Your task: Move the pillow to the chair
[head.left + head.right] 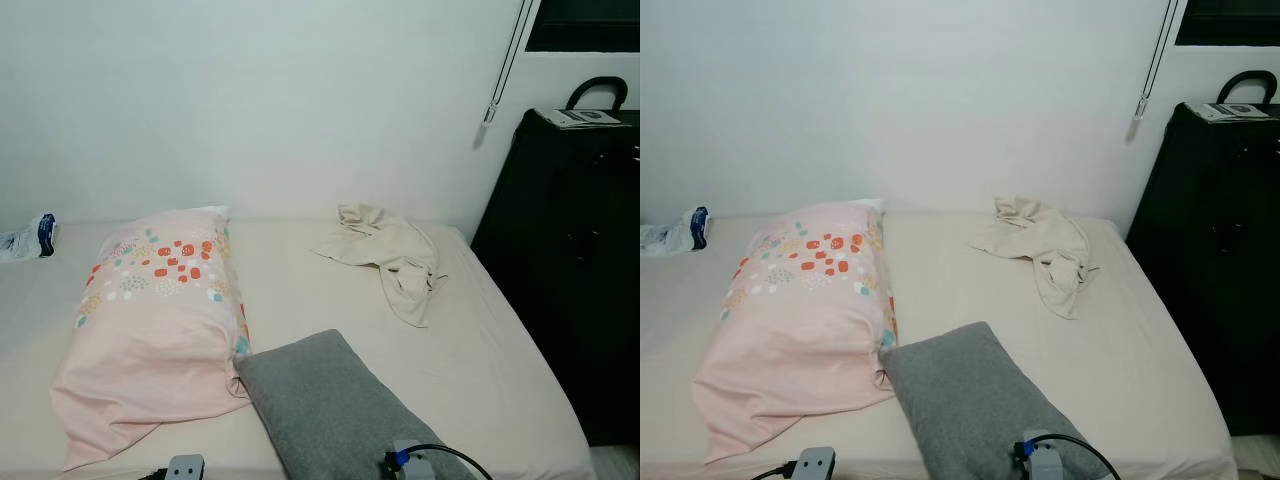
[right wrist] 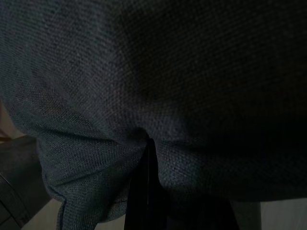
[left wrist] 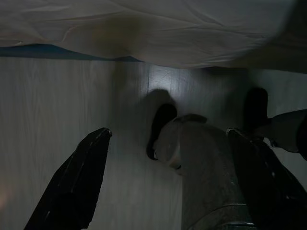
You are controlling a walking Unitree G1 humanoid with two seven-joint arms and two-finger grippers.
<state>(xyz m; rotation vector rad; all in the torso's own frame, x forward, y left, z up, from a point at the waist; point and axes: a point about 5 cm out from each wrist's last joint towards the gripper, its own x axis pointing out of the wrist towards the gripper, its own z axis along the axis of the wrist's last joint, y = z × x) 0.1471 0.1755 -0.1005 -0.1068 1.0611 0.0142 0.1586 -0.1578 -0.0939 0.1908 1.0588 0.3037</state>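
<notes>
On the cream-sheeted bed (image 1: 480,370), near its front edge, lies a grey woven-fabric pillow (image 1: 330,410), angled so that one corner points toward the middle of the mattress. Just beside it, touching along one edge, is a larger pale pink pillow (image 1: 150,330) printed with orange, white and teal patches at its far end. Farther back, toward the white wall (image 1: 280,100), a crumpled beige cloth (image 1: 392,252) lies by itself, well apart from both pillows. A small white-and-blue plastic wrapper (image 1: 30,238) sits at the far left edge of the bed. A tall black cabinet (image 1: 580,260) stands just beside the bed on the right, with papers (image 1: 580,118) on its top, and a thin cord (image 1: 505,60) hangs down the wall near it.

The right gripper (image 2: 148,158) is pressed into the grey pillow at its near end — its wrist view shows the knit fabric puckering into a fold around one dark finger (image 2: 146,191), so the jaws look closed on a pinch of the cover. The left gripper (image 3: 168,158) hangs low beside the bed, its two black fingers (image 3: 76,182) spread wide with nothing between them, over pale wood-look floor (image 3: 57,105) and the sheet's hanging edge — part of the robot's own leg (image 3: 206,172) is below it.
</notes>
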